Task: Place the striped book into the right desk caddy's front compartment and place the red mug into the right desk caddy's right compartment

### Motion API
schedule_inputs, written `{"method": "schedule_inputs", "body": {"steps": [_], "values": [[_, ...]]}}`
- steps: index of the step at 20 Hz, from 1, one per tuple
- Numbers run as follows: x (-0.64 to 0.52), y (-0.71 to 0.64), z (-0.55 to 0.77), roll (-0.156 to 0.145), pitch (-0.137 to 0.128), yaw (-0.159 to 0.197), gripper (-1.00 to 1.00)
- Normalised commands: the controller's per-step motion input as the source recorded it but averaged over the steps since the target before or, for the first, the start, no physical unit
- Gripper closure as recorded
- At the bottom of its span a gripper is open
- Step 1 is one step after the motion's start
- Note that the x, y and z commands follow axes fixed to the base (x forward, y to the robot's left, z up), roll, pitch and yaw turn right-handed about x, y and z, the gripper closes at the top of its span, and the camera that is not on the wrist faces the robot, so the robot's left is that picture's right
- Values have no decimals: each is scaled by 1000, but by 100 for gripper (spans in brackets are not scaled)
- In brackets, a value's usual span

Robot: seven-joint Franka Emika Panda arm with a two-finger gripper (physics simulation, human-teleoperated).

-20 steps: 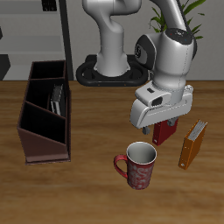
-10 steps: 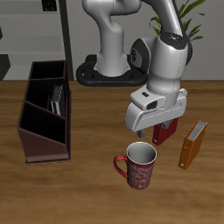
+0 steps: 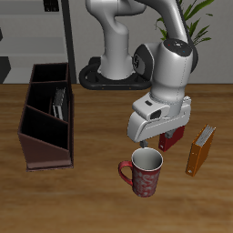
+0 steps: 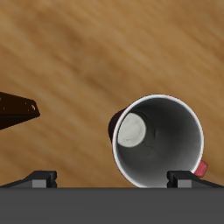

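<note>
A wooden table (image 3: 91, 196) fills the scene, with the robot's base at its back edge. The white arm (image 3: 173, 68) rises from that base, bends forward over the table and points its wrist straight down. The right desk caddy (image 3: 45, 114), a long dark reddish-brown box with slanted dividers, stands on the table well apart from the arm. The striped book (image 3: 58, 102) stands upright inside the caddy, in one of the slanted-divider sections. The gripper (image 3: 144, 145) hangs just above the rim of the red mug (image 3: 143, 173), on the side farther from the table's front edge. From the wrist view the fingers (image 4: 42, 178) stand wide apart, the right one over the edge of the mug's pale grey mouth (image 4: 159, 140), the left one over bare table, and they hold nothing. The mug stands upright near the table's front edge, its handle pointing toward the caddy. An orange book (image 3: 200, 149) stands beside the mug, and a red book (image 3: 171, 139) sits partly hidden behind the gripper.
</note>
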Motion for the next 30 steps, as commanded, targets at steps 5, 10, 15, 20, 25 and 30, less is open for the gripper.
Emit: {"method": "schedule_inputs", "body": {"steps": [5, 10, 15, 20, 25, 30], "values": [[171, -159, 112, 12, 3, -29, -100], [112, -83, -21, 24, -1, -53, -100], [48, 14, -146, 21, 17, -22, -100], [-1, 172, -129, 24, 17, -4, -100], [-1, 102, -50, 7, 8, -21, -100], [-12, 137, -145, 14, 28, -11, -100]]}}
